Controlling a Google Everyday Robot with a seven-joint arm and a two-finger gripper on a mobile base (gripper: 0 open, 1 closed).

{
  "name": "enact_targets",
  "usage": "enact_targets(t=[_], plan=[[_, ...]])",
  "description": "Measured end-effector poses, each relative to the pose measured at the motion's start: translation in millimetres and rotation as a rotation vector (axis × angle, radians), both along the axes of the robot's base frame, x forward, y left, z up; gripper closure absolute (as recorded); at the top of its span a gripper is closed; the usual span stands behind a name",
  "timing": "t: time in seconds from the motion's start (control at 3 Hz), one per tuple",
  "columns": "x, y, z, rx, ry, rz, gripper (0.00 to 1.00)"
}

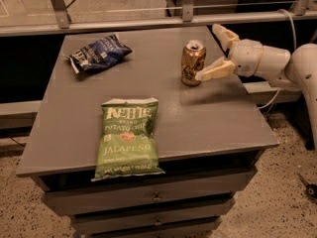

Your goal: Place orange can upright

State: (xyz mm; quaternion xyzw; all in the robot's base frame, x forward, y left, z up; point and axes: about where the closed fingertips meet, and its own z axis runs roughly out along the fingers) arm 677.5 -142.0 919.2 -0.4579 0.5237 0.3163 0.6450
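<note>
**Sam:** If you start at the left, what is on the table (223,118)?

**Mia:** A blue bag (99,53) lies flat in the upper left, and a green bag (129,135) lies lower down. Both are away from the work.

**Sam:** And the can?

**Mia:** The can (192,63) stands on its bottom, upper middle, so it can't roll. The gripper (218,52) is just right of it, wide open and holding nothing. I think the job is done.

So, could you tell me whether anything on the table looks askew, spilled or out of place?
Only the green chip bag: its lower end hangs over the table's front edge. The orange can stands upright with nothing spilled, and the gripper sits open just right of it.
</note>
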Motion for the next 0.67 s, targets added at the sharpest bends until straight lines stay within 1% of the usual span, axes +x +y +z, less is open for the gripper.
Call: enact_targets(t=[0.33, 0.67], plan=[[-13.4, -29.9, 29.2, -0.129, 0.046, -0.132, 0.0], [-22.9, -24.5, 57.3, -0.153, 0.064, -0.153, 0.0]])
